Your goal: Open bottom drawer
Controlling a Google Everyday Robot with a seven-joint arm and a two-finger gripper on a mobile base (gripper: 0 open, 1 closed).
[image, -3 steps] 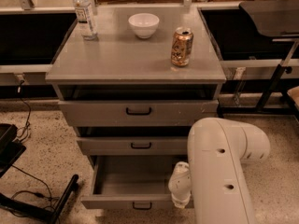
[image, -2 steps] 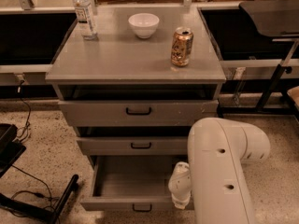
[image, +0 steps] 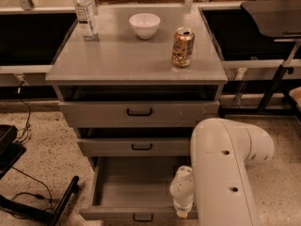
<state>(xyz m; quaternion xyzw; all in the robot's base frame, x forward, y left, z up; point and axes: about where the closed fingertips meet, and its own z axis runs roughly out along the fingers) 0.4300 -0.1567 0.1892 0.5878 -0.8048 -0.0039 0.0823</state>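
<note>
Cabinet is standing with bottom drawer pulled out; I am holding gripper at its front rim for pulling; grip state I cannot tell.

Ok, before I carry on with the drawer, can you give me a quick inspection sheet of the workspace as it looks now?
Surface: grey cabinet top, flat, with three items on it.
Job's things: bottom drawer pulled well out; nothing seen inside it. Middle drawer and top drawer sit further in.
Clutter: water bottle back left, white bowl back centre, drink can to the right, all upright.
Gripper: gripper low at the bottom drawer's right front corner, on the white arm; contact cannot be told.
Cables: black cable trailing down to the floor on the left.
Surroundings: speckled floor, black stand leg lower left.
</note>
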